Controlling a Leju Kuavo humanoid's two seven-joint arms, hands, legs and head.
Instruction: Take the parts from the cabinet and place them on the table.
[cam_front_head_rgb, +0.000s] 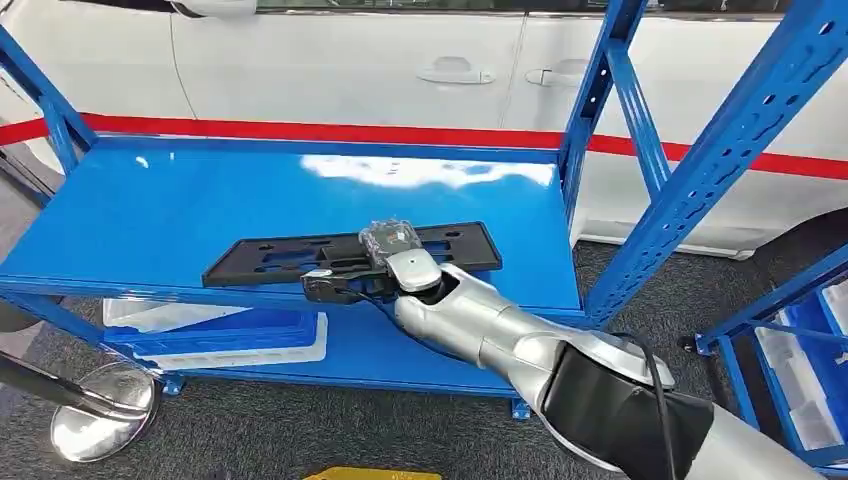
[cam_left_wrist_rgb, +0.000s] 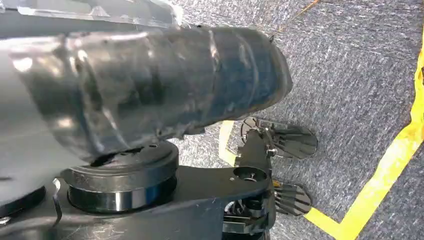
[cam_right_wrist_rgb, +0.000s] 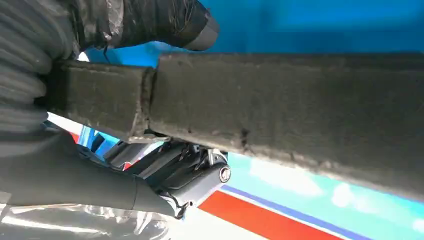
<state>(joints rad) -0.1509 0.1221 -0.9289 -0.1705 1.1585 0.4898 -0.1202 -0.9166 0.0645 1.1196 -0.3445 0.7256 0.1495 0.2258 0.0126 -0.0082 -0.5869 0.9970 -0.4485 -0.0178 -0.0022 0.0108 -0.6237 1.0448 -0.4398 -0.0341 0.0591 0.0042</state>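
A long flat black plastic part (cam_front_head_rgb: 270, 258) lies along the front of the blue cabinet shelf (cam_front_head_rgb: 180, 200). My right hand (cam_front_head_rgb: 345, 284) reaches in from the lower right and grips the part near its middle at the front edge. The clear-wrapped hand sits over the part. In the right wrist view the part's rough dark edge (cam_right_wrist_rgb: 300, 110) runs across the picture. There my thumb (cam_right_wrist_rgb: 150, 20) lies on one face and the darker fingers (cam_right_wrist_rgb: 195, 180) curl under the other.
Blue slanted uprights (cam_front_head_rgb: 700, 170) frame the shelf on the right. White and blue trays (cam_front_head_rgb: 200, 335) sit on the lower shelf. A white car with a red stripe (cam_front_head_rgb: 350, 60) stands behind. A second blue rack with bins (cam_front_head_rgb: 800, 380) is at the far right.
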